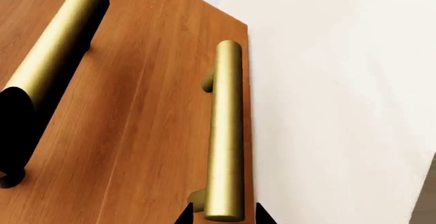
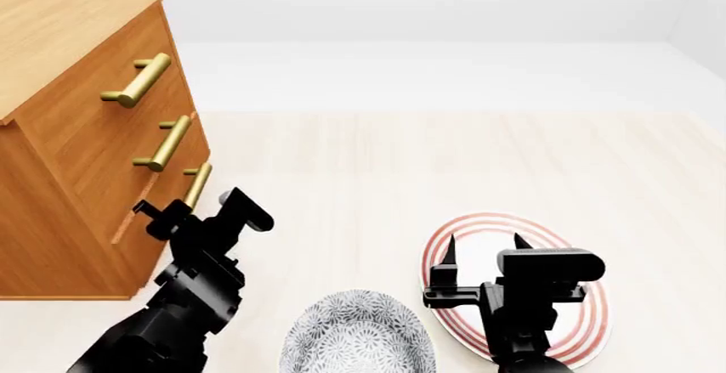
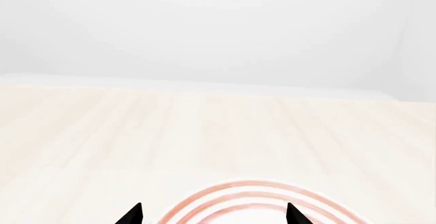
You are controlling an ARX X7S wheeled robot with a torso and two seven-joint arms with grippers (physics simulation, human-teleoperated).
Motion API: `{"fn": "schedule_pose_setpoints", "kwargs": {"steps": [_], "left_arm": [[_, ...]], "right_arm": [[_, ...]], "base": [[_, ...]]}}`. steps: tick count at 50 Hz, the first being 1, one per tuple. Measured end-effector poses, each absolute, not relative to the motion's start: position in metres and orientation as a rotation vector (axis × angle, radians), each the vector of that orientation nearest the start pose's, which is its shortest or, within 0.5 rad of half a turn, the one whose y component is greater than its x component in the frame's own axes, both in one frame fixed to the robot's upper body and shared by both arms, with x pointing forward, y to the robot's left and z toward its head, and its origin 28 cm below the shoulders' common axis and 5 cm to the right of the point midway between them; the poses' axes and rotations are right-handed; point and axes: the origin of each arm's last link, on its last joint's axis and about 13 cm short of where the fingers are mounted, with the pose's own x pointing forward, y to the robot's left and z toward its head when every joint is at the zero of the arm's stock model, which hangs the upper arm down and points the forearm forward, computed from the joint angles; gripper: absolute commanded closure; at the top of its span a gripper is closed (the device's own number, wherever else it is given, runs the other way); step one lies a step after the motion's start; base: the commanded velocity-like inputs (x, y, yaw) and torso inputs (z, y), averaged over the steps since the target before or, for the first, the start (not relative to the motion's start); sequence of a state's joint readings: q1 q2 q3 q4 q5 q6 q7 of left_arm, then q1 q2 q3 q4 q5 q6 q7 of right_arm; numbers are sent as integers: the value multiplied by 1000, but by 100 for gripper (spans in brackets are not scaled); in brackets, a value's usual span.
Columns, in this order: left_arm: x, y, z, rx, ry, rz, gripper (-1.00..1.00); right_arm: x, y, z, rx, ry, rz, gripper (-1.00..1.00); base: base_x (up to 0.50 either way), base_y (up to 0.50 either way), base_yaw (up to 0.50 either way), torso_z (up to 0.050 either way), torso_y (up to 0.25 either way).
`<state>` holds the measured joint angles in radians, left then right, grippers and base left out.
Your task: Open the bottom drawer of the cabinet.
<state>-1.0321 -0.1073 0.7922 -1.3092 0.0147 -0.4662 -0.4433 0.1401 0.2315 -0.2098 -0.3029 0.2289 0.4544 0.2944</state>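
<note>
Three brass-handled drawers on one cabinet; left hand spread around bottom handle, right hand open.

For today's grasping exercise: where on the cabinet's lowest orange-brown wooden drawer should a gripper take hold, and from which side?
Probably the short brass bar handle of the bottom drawer. It stands off the front on two posts, so fingers can straddle the bar from the front. The left gripper already brackets its end.

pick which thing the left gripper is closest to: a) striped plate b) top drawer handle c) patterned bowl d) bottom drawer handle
d: in the left wrist view the left gripper has a fingertip on each side of the bottom drawer handle, far from the plate and bowl.
</note>
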Motion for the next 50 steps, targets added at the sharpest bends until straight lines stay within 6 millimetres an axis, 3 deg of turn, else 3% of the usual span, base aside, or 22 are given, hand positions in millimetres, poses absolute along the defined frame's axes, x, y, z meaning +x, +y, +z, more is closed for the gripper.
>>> {"fn": "schedule_pose_setpoints", "kwargs": {"steps": [11, 28, 44, 45, 50], "left_arm": [[363, 244, 57, 1000, 545, 323, 100], [350, 196, 73, 931, 507, 141, 100], [343, 184, 79, 964, 493, 154, 100], [342, 184, 79, 968, 489, 157, -100], [339, 182, 84, 984, 467, 159, -100]], "right_arm": [[228, -98, 72, -59, 56, -28, -100], [228, -99, 70, -55, 59, -31, -100], [228, -100, 69, -52, 60, -33, -100], [228, -100, 69, -52, 60, -33, -100], [228, -100, 69, -51, 60, -34, -100]], "base": [[1, 0, -2, 0, 0], [0, 0, 1, 0, 3], [0, 0, 0, 1, 3], [0, 0, 0, 0, 0], [0, 0, 0, 0, 0]]}}
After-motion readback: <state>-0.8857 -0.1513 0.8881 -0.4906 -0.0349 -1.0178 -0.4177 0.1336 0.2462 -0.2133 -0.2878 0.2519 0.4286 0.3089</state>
